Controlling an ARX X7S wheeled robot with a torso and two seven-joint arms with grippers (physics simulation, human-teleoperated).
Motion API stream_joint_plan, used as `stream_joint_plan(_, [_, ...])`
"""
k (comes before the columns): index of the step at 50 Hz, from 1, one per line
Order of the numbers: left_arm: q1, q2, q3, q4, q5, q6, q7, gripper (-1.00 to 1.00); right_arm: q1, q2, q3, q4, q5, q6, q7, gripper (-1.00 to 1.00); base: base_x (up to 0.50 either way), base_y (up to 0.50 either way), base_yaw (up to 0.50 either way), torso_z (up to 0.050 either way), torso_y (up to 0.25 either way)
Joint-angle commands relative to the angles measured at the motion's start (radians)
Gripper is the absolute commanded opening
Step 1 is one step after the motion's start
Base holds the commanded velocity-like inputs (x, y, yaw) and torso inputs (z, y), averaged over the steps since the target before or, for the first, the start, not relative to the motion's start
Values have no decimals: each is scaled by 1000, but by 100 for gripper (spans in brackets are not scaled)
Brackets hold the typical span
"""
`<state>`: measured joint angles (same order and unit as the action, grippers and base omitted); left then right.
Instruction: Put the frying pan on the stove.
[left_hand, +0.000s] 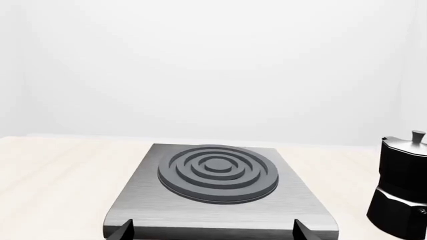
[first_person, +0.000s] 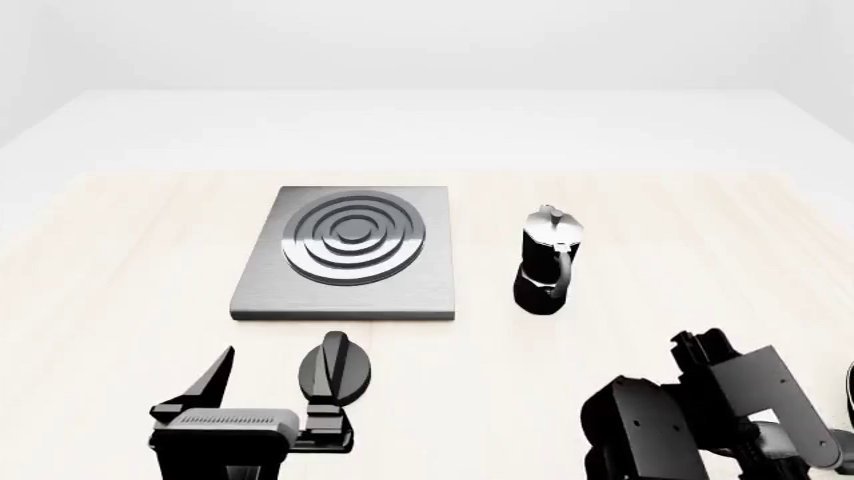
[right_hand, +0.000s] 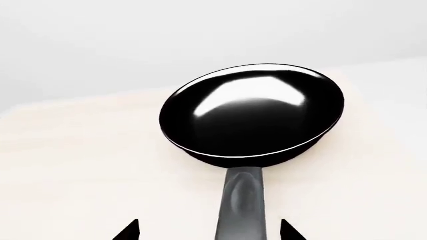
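The pale wooden table (first_person: 120, 260) carries a flat square grey metal stove (first_person: 350, 258), a black-and-silver moka pot (first_person: 549, 260), a small black ridged knob (first_person: 336, 368) toward its near edge, and a glossy black frying pan (right_hand: 252, 115).

- No text, label, brand, number or sign is showing legibly in any of the three views.
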<state>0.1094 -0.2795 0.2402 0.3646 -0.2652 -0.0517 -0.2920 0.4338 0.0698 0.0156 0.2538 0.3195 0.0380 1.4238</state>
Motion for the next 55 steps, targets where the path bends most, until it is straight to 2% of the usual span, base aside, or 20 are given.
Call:
stream_joint_plan(1, [-2,-3,5,-4,0,3,-4,100,-2,1,7,22,28,-19,-11,100,0,0,0,0,0])
stream_joint_plan(55, [-7,-17,22,-9,-9,11,-23,100,-21,17,24,146,87,-96,-46,100,0,0,0,0,0])
